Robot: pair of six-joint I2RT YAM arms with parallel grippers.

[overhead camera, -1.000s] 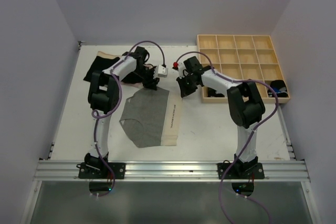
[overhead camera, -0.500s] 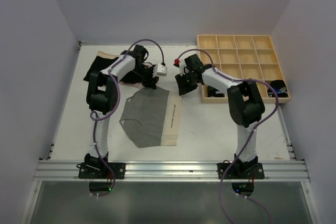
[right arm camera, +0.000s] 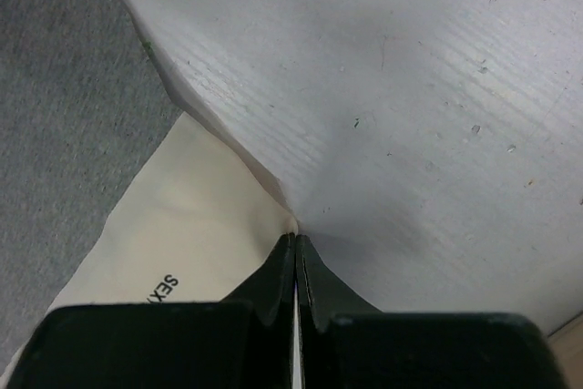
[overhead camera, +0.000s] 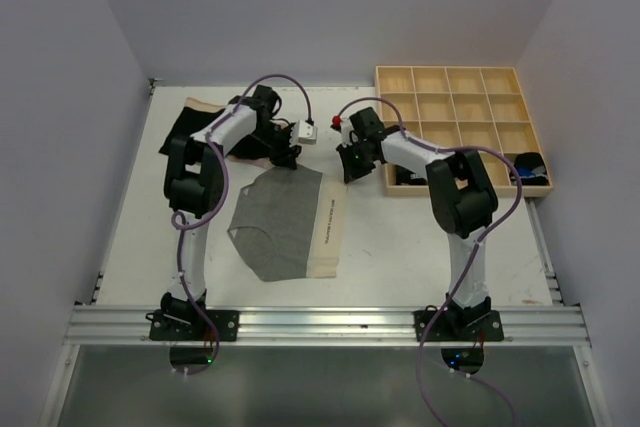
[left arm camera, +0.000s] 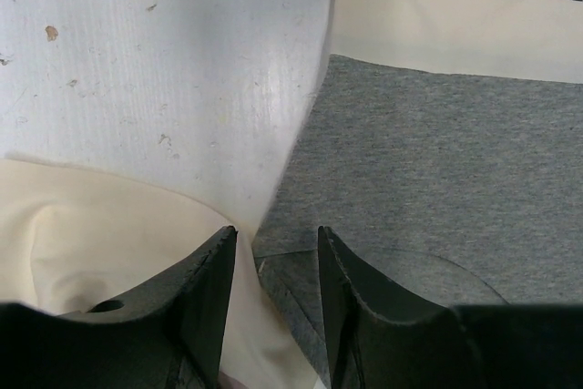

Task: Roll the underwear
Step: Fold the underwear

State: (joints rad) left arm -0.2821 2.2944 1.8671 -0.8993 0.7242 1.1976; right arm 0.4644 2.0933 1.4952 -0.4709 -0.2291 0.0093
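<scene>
Two jaws are seen at twelve o'clock of the grey underwear (overhead camera: 275,215); left jaws spread apart; right jaws pressed together.

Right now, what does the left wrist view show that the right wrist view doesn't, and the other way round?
Only the left wrist view: the left claw, jaws apart over an edge of the grey underwear, and a pale cream garment lying beside it.
Only the right wrist view: the right claw, shut right at the corner of the cream waistband; whether it actually pinches the cloth is unclear.
Both: the grey underwear, its waistband with black lettering, and the white table.
</scene>
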